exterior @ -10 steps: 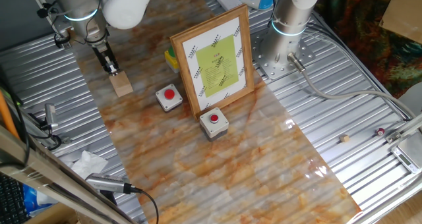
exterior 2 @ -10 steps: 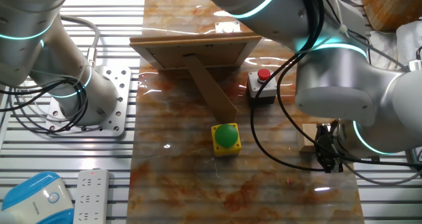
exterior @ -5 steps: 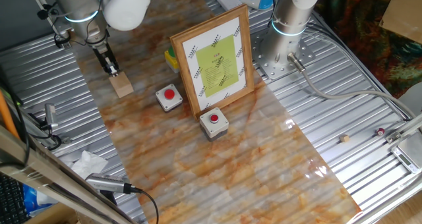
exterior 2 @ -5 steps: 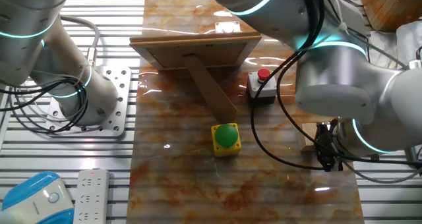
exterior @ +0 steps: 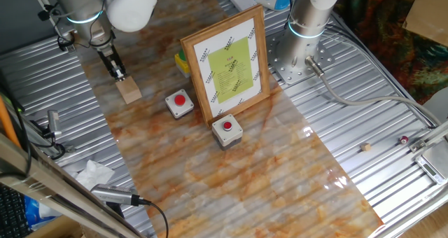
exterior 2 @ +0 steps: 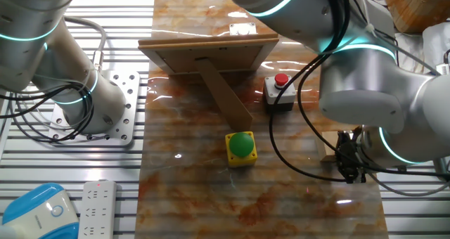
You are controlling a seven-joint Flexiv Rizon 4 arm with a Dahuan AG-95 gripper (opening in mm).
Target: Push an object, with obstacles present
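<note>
The object, a small plain tan wooden cube (exterior: 129, 91), lies on the marbled mat near its left edge. My gripper (exterior: 120, 74) points down just behind the cube, its dark fingers pressed together and shut, the tips at the cube's far top edge. In the other fixed view the gripper (exterior 2: 349, 170) hangs under the big grey arm and hides part of the cube (exterior 2: 328, 145). The obstacles are two grey boxes with red buttons (exterior: 180, 103) (exterior: 227, 129) and a standing wood-framed picture (exterior: 227, 63) with a yellow-green sheet.
A yellow box with a green button (exterior 2: 241, 147) sits behind the picture's prop leg (exterior 2: 225, 93). A second arm's base (exterior: 302, 35) is bolted on the ribbed metal table (exterior: 378, 126). Crumpled paper (exterior: 93, 173) and cables lie at the left front.
</note>
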